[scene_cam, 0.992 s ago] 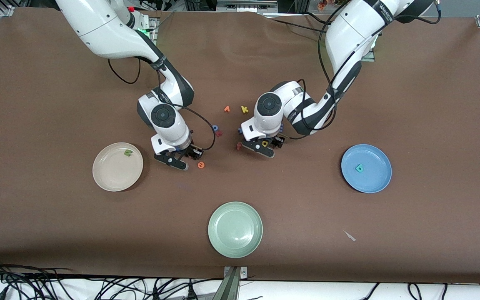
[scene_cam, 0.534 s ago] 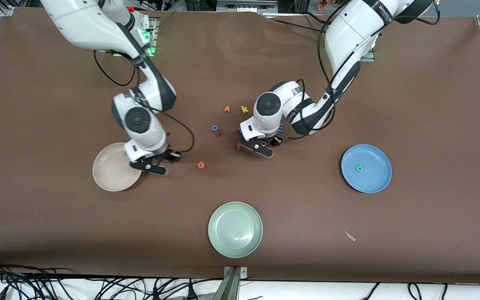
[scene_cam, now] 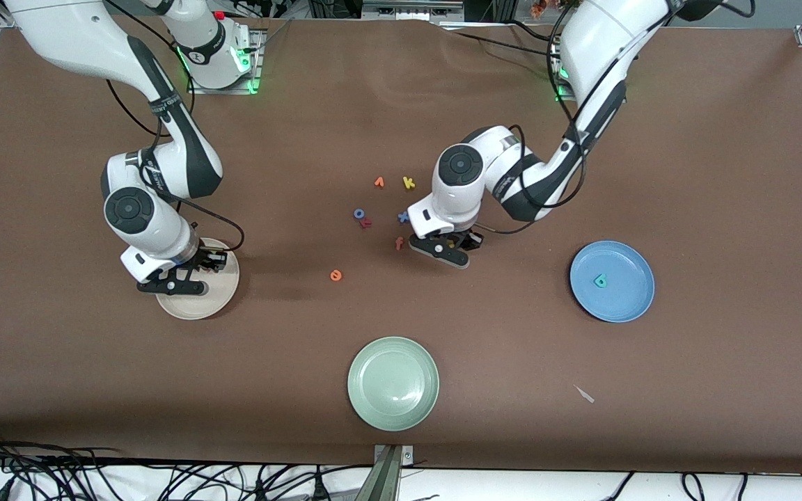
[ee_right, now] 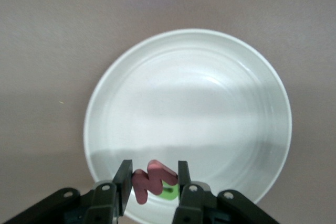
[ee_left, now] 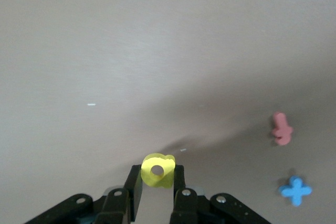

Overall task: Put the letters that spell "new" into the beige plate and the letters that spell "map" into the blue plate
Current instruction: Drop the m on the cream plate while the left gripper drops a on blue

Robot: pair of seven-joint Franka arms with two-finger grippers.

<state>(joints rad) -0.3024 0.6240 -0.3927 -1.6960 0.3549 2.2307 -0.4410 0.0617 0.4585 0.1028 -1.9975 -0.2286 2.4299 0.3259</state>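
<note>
We see left tool [ee_left: 157,184] clamped on yellow a [ee_left: 157,170], raised over bench [scene_cam: 721,174] near red f [ee_left: 282,128] and blue x [ee_left: 295,190]. Right tool [ee_right: 152,182] clamped on pink w [ee_right: 152,178] over beige plate [ee_right: 236,103]; green n [ee_right: 169,192] lies in that plate under w. Teal p [scene_cam: 600,281] in blue plate [scene_cam: 627,306]. Orange e [scene_cam: 335,275] on bench between arms.
</note>
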